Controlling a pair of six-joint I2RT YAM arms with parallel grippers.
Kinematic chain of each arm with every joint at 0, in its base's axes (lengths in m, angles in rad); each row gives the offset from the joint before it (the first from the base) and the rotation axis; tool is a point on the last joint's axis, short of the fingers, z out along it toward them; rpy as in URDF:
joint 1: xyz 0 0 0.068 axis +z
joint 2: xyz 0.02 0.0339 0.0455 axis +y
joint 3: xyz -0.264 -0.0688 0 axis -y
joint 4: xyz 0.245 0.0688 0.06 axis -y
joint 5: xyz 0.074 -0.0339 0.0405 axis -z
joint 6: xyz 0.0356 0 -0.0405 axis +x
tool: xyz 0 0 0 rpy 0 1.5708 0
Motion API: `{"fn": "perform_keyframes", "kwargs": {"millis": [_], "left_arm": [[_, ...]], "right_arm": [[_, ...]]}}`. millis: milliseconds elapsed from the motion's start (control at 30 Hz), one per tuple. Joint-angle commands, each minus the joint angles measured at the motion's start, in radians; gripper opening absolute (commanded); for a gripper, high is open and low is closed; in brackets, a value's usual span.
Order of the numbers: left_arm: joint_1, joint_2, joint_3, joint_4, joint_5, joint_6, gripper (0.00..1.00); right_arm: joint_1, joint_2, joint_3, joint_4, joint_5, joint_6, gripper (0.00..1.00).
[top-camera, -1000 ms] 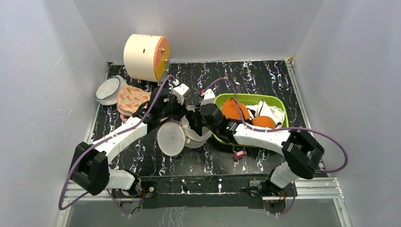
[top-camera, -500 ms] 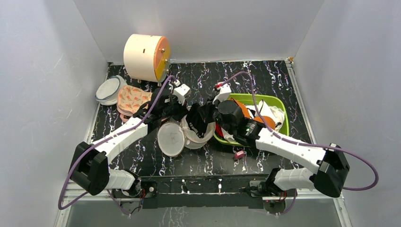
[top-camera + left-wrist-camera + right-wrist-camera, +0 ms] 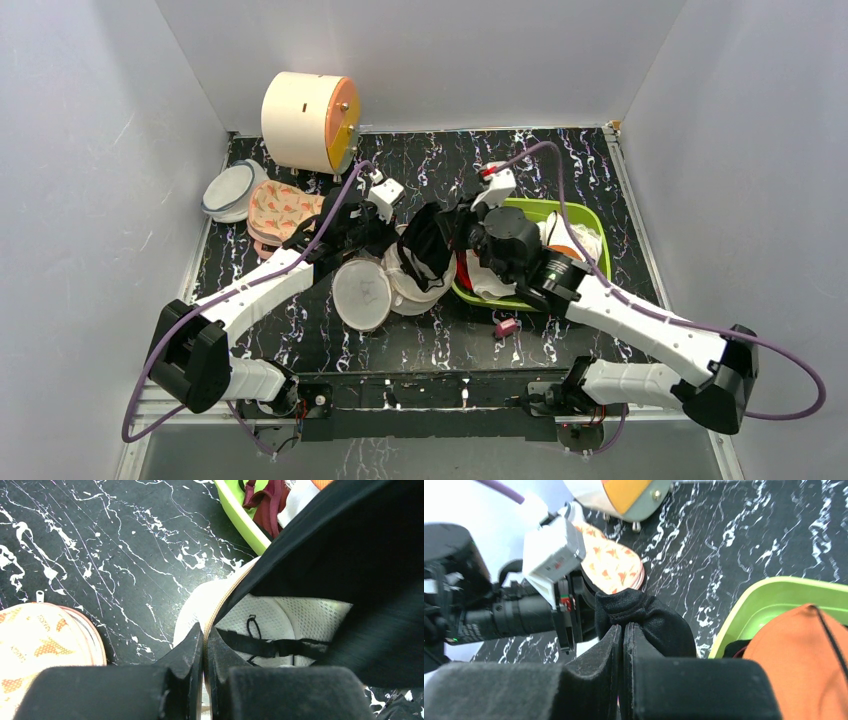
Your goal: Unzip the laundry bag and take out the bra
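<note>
Black white-veined table point(image 3: 300, 330), walled in white on three sides, shows whole only from above; that view alone takes in the whole of the cream drum with an orange face point(image 3: 300, 120) at the back left, the grey-rimmed disc point(image 3: 230, 190) by the left wall and a small red thing point(image 3: 507, 326) in front of the green bin point(image 3: 590, 212); the bag point(image 3: 362, 293) lies open at mid-table, just left of the bin, its flat lid tipped toward the near edge; the faint mark on that lid is too small to read. From the left wrist, the left gripper point(image 3: 204, 632) is pinched tight on the bag's tan-edged rim, and the mesh lining shows with a black strap point(image 3: 270, 647) lying inside; a maroon garment point(image 3: 267, 500) hangs at the bin's edge there. From the right wrist, the right gripper point(image 3: 622, 630) is clamped on a fold of the bra point(image 3: 649, 617), black and padded, lifted above the open bag with its lower part at the mouth; this view shows an orange cup point(image 3: 794, 650) crossed by a thin black strap in the bin; the flamingo pouch point(image 3: 616, 565) lies behind, its print carrying no words I can make out.
</note>
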State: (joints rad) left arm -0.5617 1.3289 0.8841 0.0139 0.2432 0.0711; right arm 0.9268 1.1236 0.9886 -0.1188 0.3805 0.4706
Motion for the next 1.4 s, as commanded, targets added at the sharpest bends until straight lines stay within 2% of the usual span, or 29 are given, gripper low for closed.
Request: {"fn": "perform_keyframes", "kwargs": {"millis": [0,467,733,933,1167,1367], "left_arm": [[-0.008,-0.046,0.0,0.006,-0.01,0.012,0.0],[-0.021,-0.047,-0.001,0.001,-0.023,0.019,0.0],[-0.027,-0.04,-0.003,0.0,-0.03,0.023,0.0],[-0.033,-0.035,-0.003,-0.001,-0.032,0.024,0.0],[-0.037,-0.029,-0.002,-0.005,-0.038,0.028,0.0],[-0.039,-0.028,0.0,-0.007,-0.036,0.028,0.0]], "right_arm": [[-0.002,-0.09,0.097,0.003,0.092,-0.067,0.0],[-0.002,-0.235,0.236,-0.086,0.357,-0.378,0.0],[-0.002,-0.297,0.314,-0.038,0.438,-0.534,0.0],[-0.002,-0.347,0.309,0.022,0.505,-0.664,0.0],[-0.002,-0.397,0.332,0.034,0.541,-0.73,0.0],[-0.002,-0.414,0.283,0.066,0.562,-0.761,0.0]]}}
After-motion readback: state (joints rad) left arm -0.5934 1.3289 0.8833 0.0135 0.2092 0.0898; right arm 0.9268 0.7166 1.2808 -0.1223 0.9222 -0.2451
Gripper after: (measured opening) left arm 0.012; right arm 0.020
